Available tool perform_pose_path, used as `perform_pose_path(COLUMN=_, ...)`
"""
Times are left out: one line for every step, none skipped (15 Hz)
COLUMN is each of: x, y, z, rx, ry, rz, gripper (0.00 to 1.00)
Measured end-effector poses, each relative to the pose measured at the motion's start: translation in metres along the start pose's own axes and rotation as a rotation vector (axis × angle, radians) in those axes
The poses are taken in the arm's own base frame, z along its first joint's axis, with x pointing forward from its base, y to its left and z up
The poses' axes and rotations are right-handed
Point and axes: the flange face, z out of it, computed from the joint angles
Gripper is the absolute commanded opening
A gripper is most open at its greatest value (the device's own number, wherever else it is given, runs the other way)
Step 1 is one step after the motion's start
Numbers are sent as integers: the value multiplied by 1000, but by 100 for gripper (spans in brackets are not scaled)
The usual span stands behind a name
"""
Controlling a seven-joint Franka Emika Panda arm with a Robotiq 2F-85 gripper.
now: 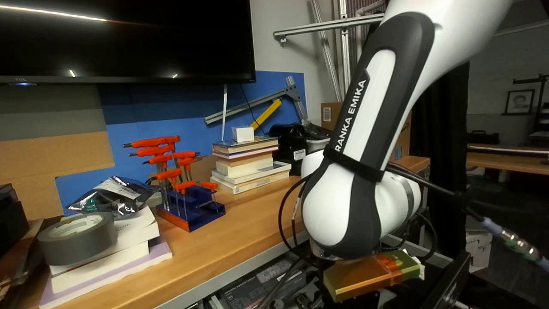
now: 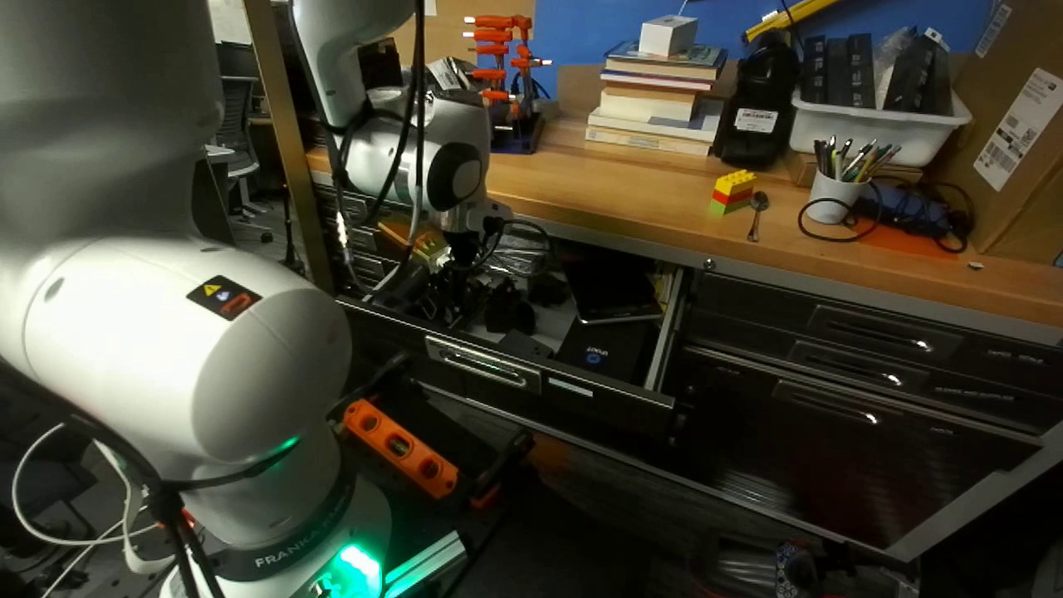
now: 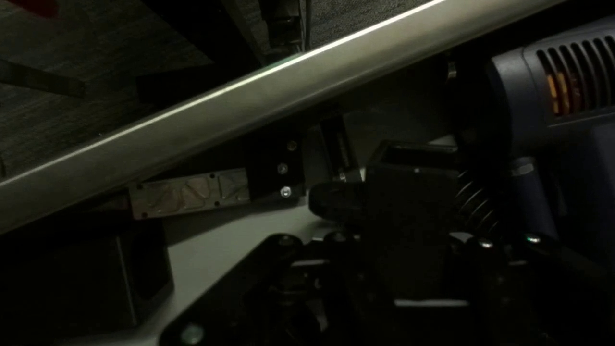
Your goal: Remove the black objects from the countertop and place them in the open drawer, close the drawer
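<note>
The drawer (image 2: pixel 619 409) stands open below the countertop (image 2: pixel 573 187), with tools and dark boxes inside. Its pale metal rim crosses the wrist view (image 3: pixel 240 105). My gripper (image 2: pixel 457 286) reaches down into its left part in an exterior view. In the wrist view my gripper (image 3: pixel 410 240) has a black boxy object (image 3: pixel 412 192) centred between its fingers, with no visible gap; the picture is very dark. Two black lumps (image 2: pixel 508 311) (image 2: pixel 548 289) lie in the drawer beside the gripper; I cannot tell whether they are the task's objects. No such lumps show on the countertop.
An orange-and-green block (image 1: pixel 373 274) sits at my wrist beside the gripper. Books (image 2: pixel 652 104), red-handled hex keys (image 1: pixel 165 163), toy bricks (image 2: pixel 732 193), a spoon (image 2: pixel 756 218) and a pen cup (image 2: pixel 833 197) stand on the countertop. A blue-grey vented tool (image 3: pixel 571 144) lies close by in the drawer.
</note>
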Motion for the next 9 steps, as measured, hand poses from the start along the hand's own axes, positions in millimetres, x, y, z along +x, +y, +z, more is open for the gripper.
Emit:
perform_pose_path(x=2, y=0, z=3, rx=0, ry=-2, rz=3, gripper=43)
perform_pose_path(x=4, y=1, z=6, rx=1, ry=-2, rz=6, gripper=47)
perform_pose_path(x=6, y=1, z=7, rx=2, ry=0, rz=9, gripper=56)
perform_pose_path(x=8, y=2, z=7, rx=3, ry=2, rz=12, gripper=63)
perform_pose_path(x=9, y=2, z=6, rx=5, ry=6, rz=15, gripper=70)
perform_pose_path(x=10, y=2, z=5, rx=6, ry=10, rz=16, gripper=78)
perform_pose_path(x=11, y=2, z=3, rx=8, ry=14, rz=18, gripper=85)
perform_pose_path(x=13, y=2, z=2, rx=10, ry=18, rz=22, gripper=94)
perform_pose_path(x=14, y=2, z=-1, rx=12, ry=24, rz=31, gripper=99)
